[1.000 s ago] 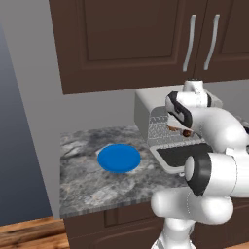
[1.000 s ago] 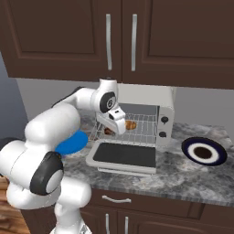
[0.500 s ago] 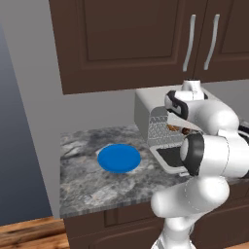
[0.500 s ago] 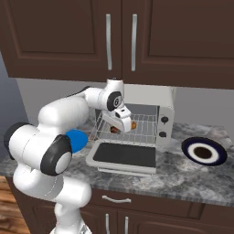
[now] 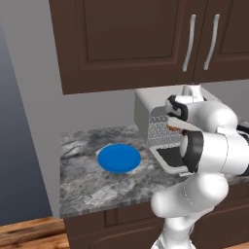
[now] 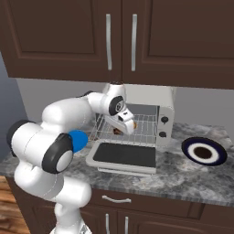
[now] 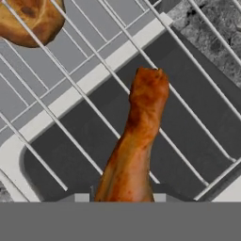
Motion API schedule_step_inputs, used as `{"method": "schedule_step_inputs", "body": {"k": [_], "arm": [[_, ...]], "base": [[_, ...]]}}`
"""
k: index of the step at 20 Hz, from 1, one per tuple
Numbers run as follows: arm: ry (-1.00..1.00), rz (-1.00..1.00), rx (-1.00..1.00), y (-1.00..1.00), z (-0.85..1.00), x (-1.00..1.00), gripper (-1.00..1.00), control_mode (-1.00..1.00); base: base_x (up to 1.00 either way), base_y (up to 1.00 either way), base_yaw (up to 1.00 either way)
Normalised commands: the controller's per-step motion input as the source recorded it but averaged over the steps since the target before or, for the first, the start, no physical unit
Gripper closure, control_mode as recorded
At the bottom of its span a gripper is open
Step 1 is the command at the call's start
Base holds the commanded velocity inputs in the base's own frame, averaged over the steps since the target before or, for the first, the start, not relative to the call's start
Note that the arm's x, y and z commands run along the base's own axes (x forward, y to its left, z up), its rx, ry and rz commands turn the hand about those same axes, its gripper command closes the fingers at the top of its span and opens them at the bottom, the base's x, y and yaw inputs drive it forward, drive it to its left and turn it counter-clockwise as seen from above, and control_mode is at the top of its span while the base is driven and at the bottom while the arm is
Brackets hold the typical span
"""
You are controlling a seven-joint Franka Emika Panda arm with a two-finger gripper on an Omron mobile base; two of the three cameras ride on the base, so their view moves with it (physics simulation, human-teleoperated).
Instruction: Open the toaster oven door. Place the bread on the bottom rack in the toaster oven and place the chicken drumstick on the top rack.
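Note:
The toaster oven (image 6: 148, 103) stands on the counter with its door (image 6: 123, 154) folded down flat. My gripper (image 6: 125, 125) hangs at the oven mouth, shut on the chicken drumstick (image 7: 137, 141). The drumstick's end points out over the wires of the top rack (image 7: 188, 61), and I cannot tell whether it touches them. The bread (image 7: 32, 18) lies under those wires on the bottom rack (image 6: 145, 132), at the upper left of the hand view. In the left base view my own arm covers most of the oven (image 5: 146, 109) and its door (image 5: 169, 156).
A blue plate (image 5: 119, 158) lies on the granite counter left of the oven, partly behind my arm (image 6: 78, 140) in the right base view. A dark plate with a white ring (image 6: 204, 151) sits to the oven's right. Wall cabinets (image 6: 119, 36) hang close above.
The hand has carried the drumstick a little to the right and down, closer over the rack at the oven mouth. The oven, door and plates have not moved.

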Motion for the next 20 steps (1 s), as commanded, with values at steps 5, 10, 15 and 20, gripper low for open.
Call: {"method": "schedule_step_inputs", "body": {"k": [5,10,15,20], "arm": [[-0.05,0.10,0.00,-0.10,-0.16,0.06,1.00,-1.00],[-0.07,0.17,0.02,-0.05,-0.11,0.02,1.00,-1.00],[-0.04,0.17,0.06,-0.03,-0.11,0.05,1.00,-1.00],[-0.06,0.14,0.05,0.00,-0.08,0.07,1.00,-1.00]], "base": [[0.00,0.00,0.00],[0.00,0.00,0.00],[0.00,0.00,0.00],[0.00,0.00,0.00]]}}
